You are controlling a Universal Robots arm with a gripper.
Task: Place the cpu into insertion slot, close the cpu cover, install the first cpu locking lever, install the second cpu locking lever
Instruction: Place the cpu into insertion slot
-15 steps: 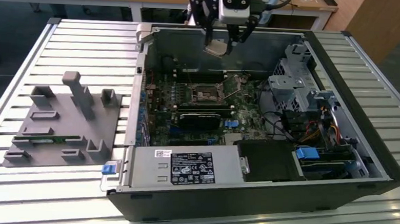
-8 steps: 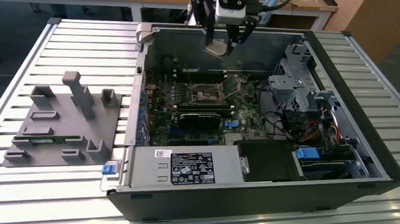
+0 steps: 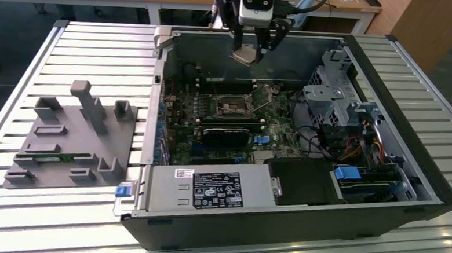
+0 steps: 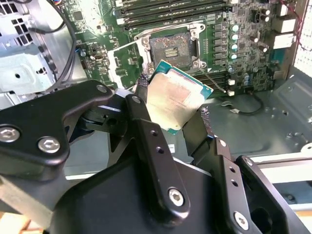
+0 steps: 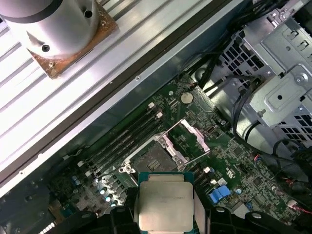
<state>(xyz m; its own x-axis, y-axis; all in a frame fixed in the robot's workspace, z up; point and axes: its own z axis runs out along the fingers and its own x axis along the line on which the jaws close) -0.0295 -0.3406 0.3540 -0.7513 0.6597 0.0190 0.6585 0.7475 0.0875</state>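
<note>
The cpu (image 4: 178, 97) is a thin, rigid square package with a dull metal lid on a green-edged substrate. It is judged light, stiff and smooth-sided, with a fragile contact face underneath, so it is best held by two opposite edges and never by the flat faces. The gripper (image 4: 173, 101) is clamped on it in this way: the jaws are narrowed to the chip's width, one on each opposite edge, and the chip sits tilted between them. In the exterior view the chip hangs at the upper centre of the frame, over the far end of the open computer case (image 3: 282, 234). It is well apart from the insertion slot (image 3: 233, 108) at the centre of the motherboard (image 3: 281, 120). The slot is empty, and the cpu cover (image 4: 113, 66) stands hinged open just beside it. A grey fixture tray (image 3: 70, 141) lies on the slatted table (image 3: 20, 208) at the frame's left.
</note>
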